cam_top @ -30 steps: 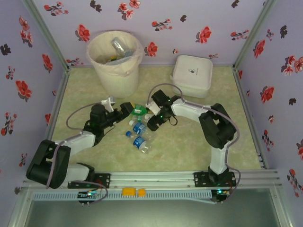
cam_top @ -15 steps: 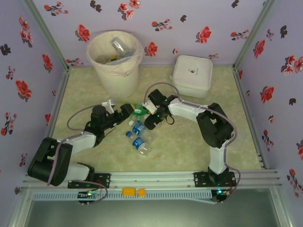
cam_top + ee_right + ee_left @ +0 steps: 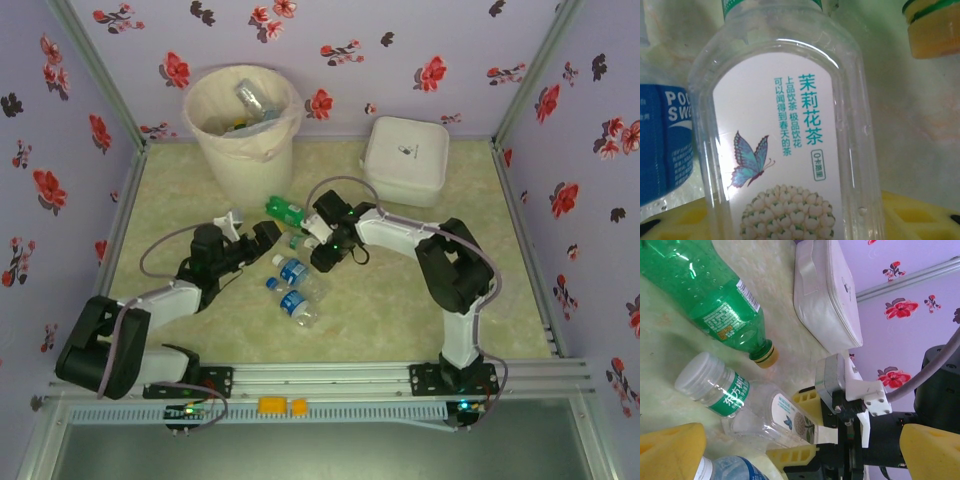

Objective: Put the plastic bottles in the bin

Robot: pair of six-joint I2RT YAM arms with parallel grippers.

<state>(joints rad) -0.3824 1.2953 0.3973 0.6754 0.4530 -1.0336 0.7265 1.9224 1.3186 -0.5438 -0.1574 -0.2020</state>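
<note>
- My right gripper (image 3: 799,426), in front of the bin (image 3: 245,150), clamps a clear jasmine tea bottle (image 3: 785,150).
- My left gripper (image 3: 250,227), also before the bin, stands wide open, empty.

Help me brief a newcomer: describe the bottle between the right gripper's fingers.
Start at the cream bin at the back; in front of it, the clear bottle lies between the yellow fingers of the right gripper. Its white butterfly label sets it apart from the green bottle and blue-labelled bottles beside it.
</note>
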